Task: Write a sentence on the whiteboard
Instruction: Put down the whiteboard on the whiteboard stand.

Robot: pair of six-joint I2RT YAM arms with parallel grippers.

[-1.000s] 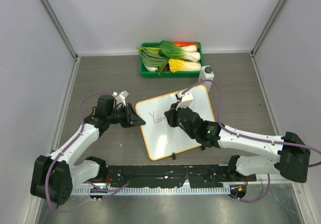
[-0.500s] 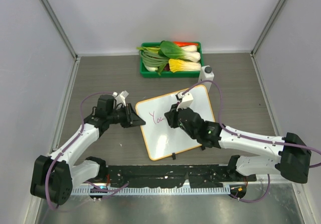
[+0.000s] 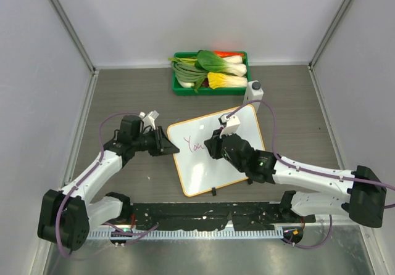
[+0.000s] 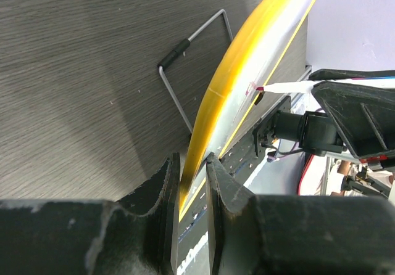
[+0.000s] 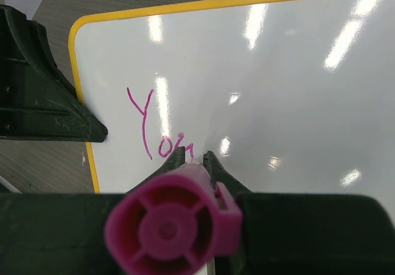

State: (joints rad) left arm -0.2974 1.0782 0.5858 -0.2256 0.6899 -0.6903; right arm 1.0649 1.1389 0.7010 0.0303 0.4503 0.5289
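The whiteboard [image 3: 237, 133], white with an orange rim, lies tilted in the middle of the table. My left gripper [image 3: 165, 144] is shut on the board's left rim [image 4: 203, 139], the rim between its two jaws. My right gripper [image 3: 213, 147] is shut on a pink marker [image 5: 176, 222] held point-down on the board. The sentence [image 5: 154, 133] reads "You" in pink-magenta at the board's left part [image 3: 195, 145], with the marker tip at the end of the last letter. The rest of the board is blank.
A green tray [image 3: 180, 89] of vegetables stands at the back. A small white object [image 3: 254, 90] sits right of it, near the board's far corner. A wire stand [image 4: 185, 59] shows under the board. Grey walls close in left and right.
The right gripper has shifted slightly right along the board with the marker. The pink writing has grown by a stroke. The left arm has not moved.
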